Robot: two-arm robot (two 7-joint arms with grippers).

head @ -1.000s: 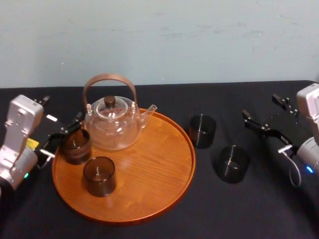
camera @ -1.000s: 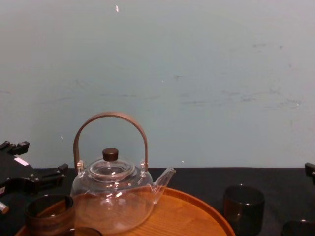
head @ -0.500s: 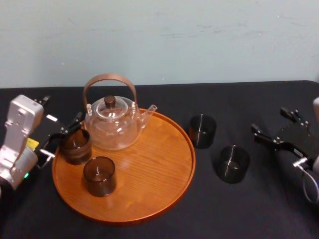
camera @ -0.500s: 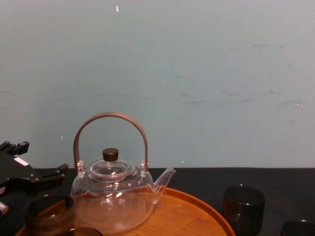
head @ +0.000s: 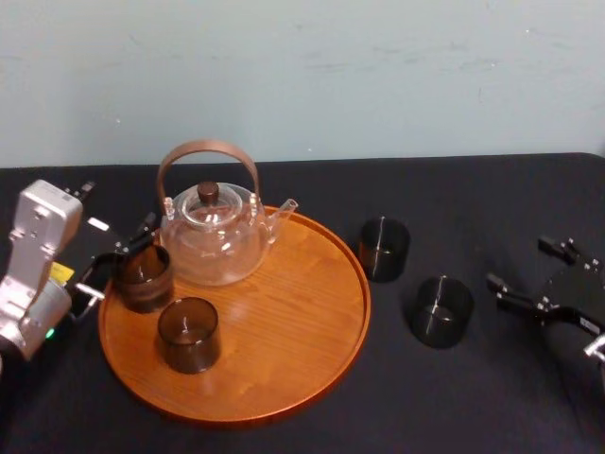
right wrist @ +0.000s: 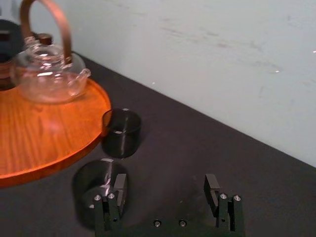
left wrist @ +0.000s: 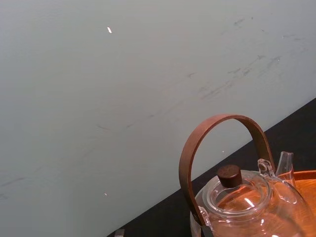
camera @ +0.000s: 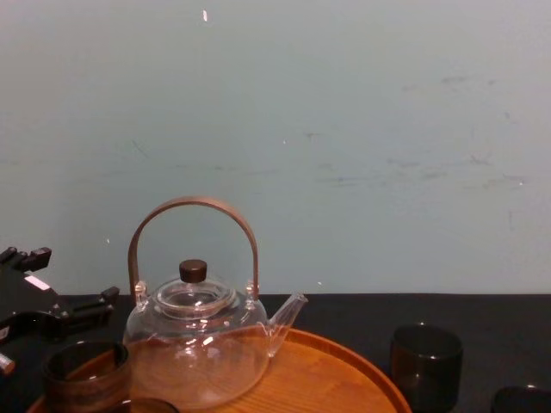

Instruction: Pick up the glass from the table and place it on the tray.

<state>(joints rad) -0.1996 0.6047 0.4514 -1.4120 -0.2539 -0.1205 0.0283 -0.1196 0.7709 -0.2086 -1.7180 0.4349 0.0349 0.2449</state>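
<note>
Two dark smoky glasses stand on the black table to the right of the tray: one farther back [head: 384, 248] [right wrist: 121, 132] and one nearer [head: 440, 310] [right wrist: 98, 191]. The round orange-brown wooden tray [head: 302, 331] [right wrist: 44, 133] carries a clear teapot [head: 213, 235] and two more dark glasses [head: 144, 276] [head: 189, 333]. My right gripper [head: 526, 267] [right wrist: 165, 186] is open, low over the table just right of the nearer glass, with nothing between its fingers. My left gripper [head: 121, 253] is open at the tray's left edge, its fingers beside the left glass on the tray.
The teapot [camera: 194, 348] has a tall brown hoop handle [left wrist: 222, 143] and a spout pointing right. A pale wall runs behind the table's back edge. Bare black cloth lies in front of and behind the two glasses on the table.
My right gripper has dropped lower and drawn back toward me, ending beside the nearer table glass. The left arm and all the glasses have stayed put.
</note>
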